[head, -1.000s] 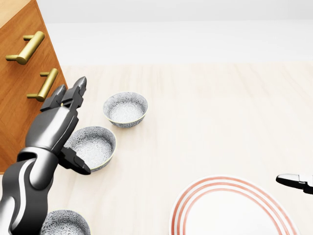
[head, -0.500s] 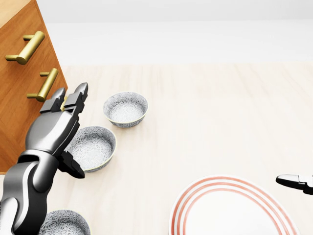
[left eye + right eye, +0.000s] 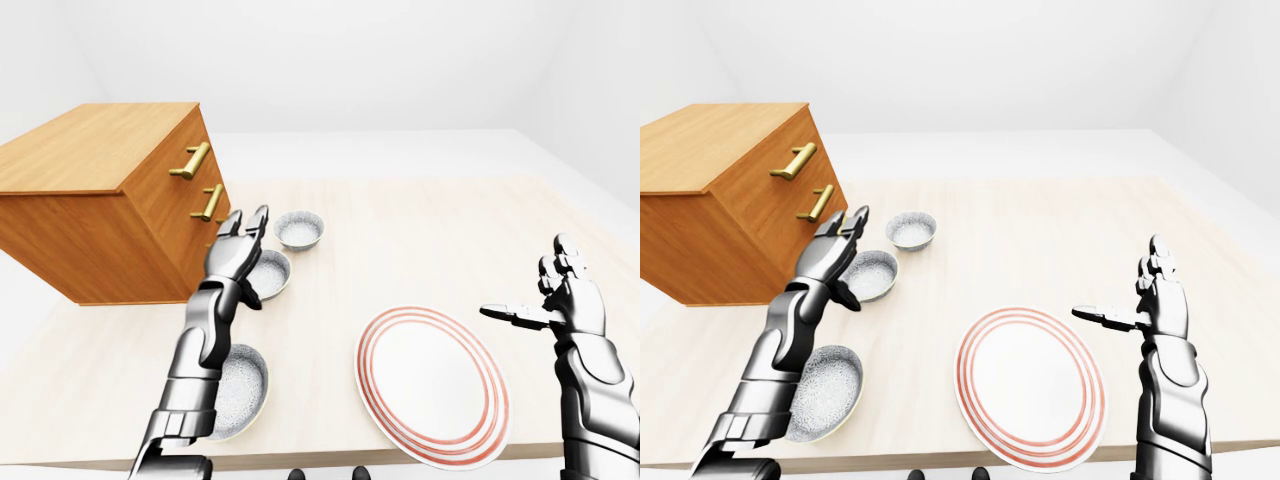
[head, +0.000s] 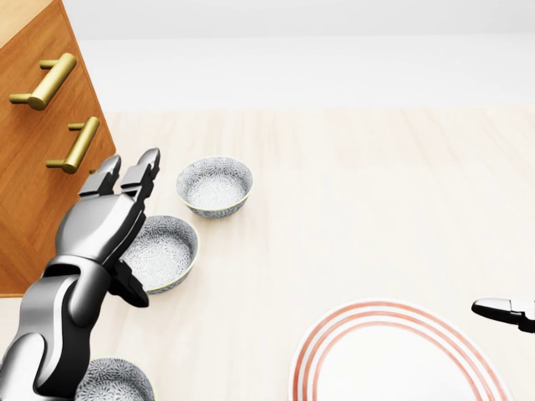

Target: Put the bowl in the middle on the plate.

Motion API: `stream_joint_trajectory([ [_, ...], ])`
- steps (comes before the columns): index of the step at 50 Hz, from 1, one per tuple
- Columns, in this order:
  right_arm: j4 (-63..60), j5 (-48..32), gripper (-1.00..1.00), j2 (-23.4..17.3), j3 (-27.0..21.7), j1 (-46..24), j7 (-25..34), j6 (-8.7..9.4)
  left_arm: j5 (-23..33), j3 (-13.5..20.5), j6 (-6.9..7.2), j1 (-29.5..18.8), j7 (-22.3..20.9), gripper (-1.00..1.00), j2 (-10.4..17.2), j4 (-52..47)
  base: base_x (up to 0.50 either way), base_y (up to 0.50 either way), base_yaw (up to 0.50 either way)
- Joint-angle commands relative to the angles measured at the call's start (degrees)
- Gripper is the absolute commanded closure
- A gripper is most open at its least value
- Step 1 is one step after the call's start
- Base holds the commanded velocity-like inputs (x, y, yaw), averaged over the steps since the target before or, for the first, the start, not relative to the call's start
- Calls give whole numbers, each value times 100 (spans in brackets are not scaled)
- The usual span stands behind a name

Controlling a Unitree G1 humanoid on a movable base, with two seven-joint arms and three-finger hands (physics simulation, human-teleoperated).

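The left hand (image 4: 104,221) is stretched over the left rim of the middle bowl (image 4: 167,249), fingers spread wide and holding nothing. The right hand (image 3: 1160,303) is raised open beside the plate (image 4: 393,359). Since a second ago the left hand has edged rightward, while the bowl sits unmoved on the bench (image 4: 376,192).

The left arm (image 4: 57,322) is extended, and the left hand (image 4: 102,224) is open with straight fingers (image 4: 144,172). The right hand (image 3: 1161,302) stands upright and open, its thumb pointing to the view's left.
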Motion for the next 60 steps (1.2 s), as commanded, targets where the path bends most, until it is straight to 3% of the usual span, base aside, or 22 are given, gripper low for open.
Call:
stream_joint_trajectory([
  [1, 49, -10, -100, -1, 15, -9, -7, 0, 37, -88, -17, -27, 85, -100, -63, 180, 0, 0, 0],
  [11, 12, -24, -100, -1, 24, -12, -14, 0, 84, -111, -22, -25, -44, -100, -83, 146, 0, 0, 0],
  [16, 48, -34, -100, -6, 23, -17, -17, 0, 90, -130, -115, -82, 176, -100, -73, 503, 0, 0, 0],
  [20, 62, -40, -100, -5, 25, -9, -4, 0, 91, -148, -57, 7, 76, -100, -119, 329, 0, 0, 0],
  [21, 26, -33, -100, -10, 20, -9, -7, 0, 96, -204, -159, 103, 107, -100, -122, 469, 0, 0, 0],
  [32, 67, -68, -100, 5, 41, 5, -3, 0, 91, -215, -157, 280, 166, -100, -210, 344, 0, 0, 0],
  [36, 160, -74, -100, -9, 57, -30, -13, 0, 61, -228, -225, 248, 353, -100, -198, 631, 0, 0, 0],
  [40, 191, -69, -100, -14, 68, -29, -17, 0, 50, -234, -170, 260, 277, -100, -213, 528, 0, 0, 0],
  [60, 131, -124, -100, 1, 81, -6, 14, 0, -21, -279, -198, 33, 527, -100, -247, 858, 0, 0, 0],
])
